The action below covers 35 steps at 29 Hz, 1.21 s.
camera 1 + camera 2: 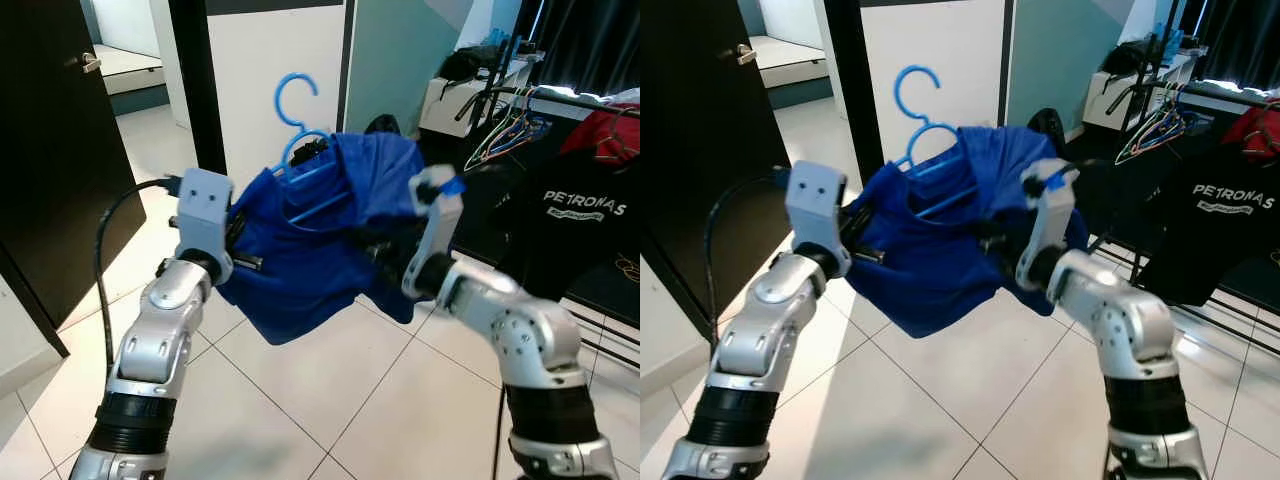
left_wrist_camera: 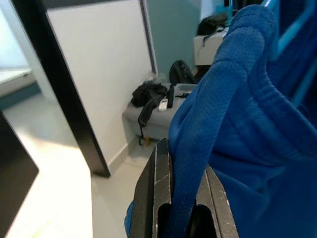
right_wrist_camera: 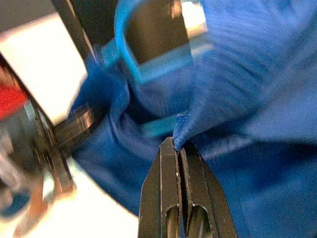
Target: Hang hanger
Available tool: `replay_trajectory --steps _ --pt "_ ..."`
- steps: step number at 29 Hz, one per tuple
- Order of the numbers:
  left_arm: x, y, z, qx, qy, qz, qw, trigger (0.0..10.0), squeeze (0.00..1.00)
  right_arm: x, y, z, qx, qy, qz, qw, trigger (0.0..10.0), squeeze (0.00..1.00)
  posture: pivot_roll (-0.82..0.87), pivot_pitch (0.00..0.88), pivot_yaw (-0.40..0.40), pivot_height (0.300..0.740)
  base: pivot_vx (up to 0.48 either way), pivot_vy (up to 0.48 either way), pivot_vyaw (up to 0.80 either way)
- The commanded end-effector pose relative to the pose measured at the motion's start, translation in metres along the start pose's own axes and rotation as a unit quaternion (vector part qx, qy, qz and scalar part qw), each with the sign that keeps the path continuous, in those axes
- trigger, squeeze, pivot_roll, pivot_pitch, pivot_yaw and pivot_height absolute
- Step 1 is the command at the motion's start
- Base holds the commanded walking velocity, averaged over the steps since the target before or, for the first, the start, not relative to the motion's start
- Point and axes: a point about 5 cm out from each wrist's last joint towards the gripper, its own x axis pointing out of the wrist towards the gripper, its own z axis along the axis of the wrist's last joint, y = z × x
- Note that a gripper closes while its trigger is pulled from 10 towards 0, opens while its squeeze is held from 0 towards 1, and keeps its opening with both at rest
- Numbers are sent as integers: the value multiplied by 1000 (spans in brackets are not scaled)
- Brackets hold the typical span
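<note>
Blue shirt on a blue hanger, held up between both arms above the tiled floor.
Left gripper pinches the shirt's edge; right gripper is clamped on another fold. A clothes rack stands to the right.

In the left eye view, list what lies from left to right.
Dark door → left pincer → blue hanger with blue garment → right pincer → black Petronas shirt.
</note>
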Motion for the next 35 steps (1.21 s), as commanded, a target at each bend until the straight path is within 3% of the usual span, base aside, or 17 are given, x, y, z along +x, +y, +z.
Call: replay_trajectory --steps 1,6,7,8,9,11,13,14,17,18,19,20,21,22,24,27,35 --pt "1 -1 6 22 -21 -4 1000 0 0 0 -3 8 13 -25 -2 1000 0 0 -84 0 -37 740 0 0 0" --pt "-1 -5 2 74 -22 -17 997 0 0 -4 -9 26 4 -47 -8 999 0 0 -83 0 -37 740 0 0 0" --pt "-4 -6 -1 114 -22 -27 993 0 0 -11 -20 36 -22 -43 -27 998 0 0 -81 0 -39 740 0 0 0" --pt "-4 -6 -1 114 -22 -27 993 0 0 -11 -20 36 -22 -43 -27 998 0 0 -81 0 -39 740 0 0 0" --pt "-6 -5 -5 146 -20 -32 989 0 0 -20 -31 45 -46 -34 -43 997 0 0 -81 0 -42 740 0 0 0" --pt "-6 -5 -5 146 -20 -32 989 0 0 -20 -31 45 -46 -34 -43 997 0 0 -81 0 -42 740 0 0 0" --pt "-10 5 -9 180 -13 -27 983 0 0 -41 -53 58 -89 -11 -83 993 0 0 -79 0 -45 740 0 0 0" --pt "-10 5 -9 180 -13 -27 983 0 0 -41 -53 58 -89 -11 -83 993 0 0 -79 0 -45 740 0 0 0" --pt "-14 20 -8 212 -12 -19 977 0 0 -68 -77 68 -136 16 -137 981 0 0 -76 0 -47 740 0 0 0" --pt "-14 20 -8 212 -12 -19 977 0 0 -68 -77 68 -136 16 -137 981 0 0 -76 0 -47 740 0 0 0" --pt "-15 29 -6 225 -14 -17 974 0 0 -83 -90 70 -165 39 -170 971 0 0 -76 0 -48 740 0 0 0" --pt "-15 29 -6 225 -14 -17 974 0 0 -83 -90 70 -165 39 -170 971 0 0 -76 0 -48 740 0 0 0" --pt "-17 39 -2 239 -16 -11 971 0 0 -100 -104 66 -180 69 -201 960 0 0 -79 0 -46 740 0 0 0" --pt "-17 39 -2 239 -16 -11 971 0 0 -100 -104 66 -180 69 -201 960 0 0 -79 0 -46 740 0 0 0" --pt "-17 52 6 250 -22 2 968 0 0 -119 -119 52 -198 119 -228 946 0 0 -80 0 -44 740 0 0 0" --pt "-17 57 11 262 -29 7 965 0 0 -124 -120 41 -192 136 -226 945 0 0 -75 0 -41 740 0 0 0" --pt "-16 52 15 268 -41 -9 962 0 0 -124 -122 36 -188 138 -227 946 0 0 -73 0 -41 740 0 0 0"
